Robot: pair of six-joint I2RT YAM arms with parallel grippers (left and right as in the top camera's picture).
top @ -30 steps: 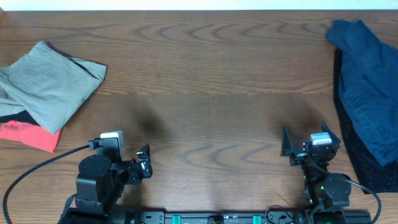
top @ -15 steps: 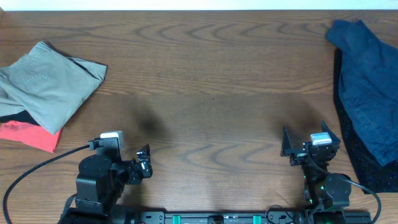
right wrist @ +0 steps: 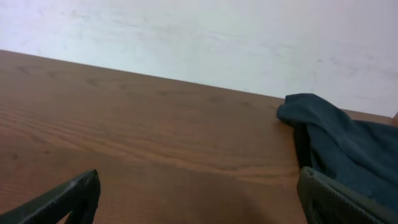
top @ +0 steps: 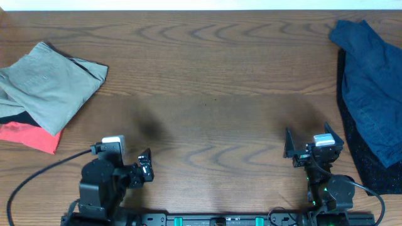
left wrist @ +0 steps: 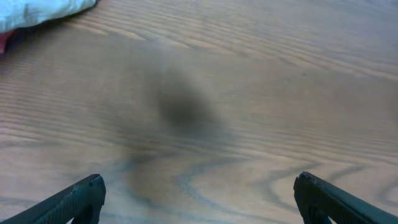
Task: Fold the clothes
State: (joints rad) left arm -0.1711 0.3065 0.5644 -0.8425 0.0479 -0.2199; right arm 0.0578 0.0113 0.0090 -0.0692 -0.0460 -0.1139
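The pale grey-blue garment lies folded at the far left of the table, on top of other folded garments. A corner of it shows at the top left of the left wrist view [left wrist: 43, 9]. My left gripper [top: 146, 166] is open and empty near the front edge, well to the right of and nearer than the garment; its fingertips frame bare wood in its wrist view [left wrist: 199, 193]. My right gripper [top: 311, 141] is open and empty at the front right, also over bare wood [right wrist: 199, 186].
A folded red garment [top: 28, 137] and a black one [top: 12, 116] lie under the grey-blue garment. A dark blue denim garment [top: 370, 94] is heaped along the right edge, also in the right wrist view [right wrist: 348, 143]. A white wall rises behind the table.
My left arm has barely moved. The right arm and the garments have not moved.
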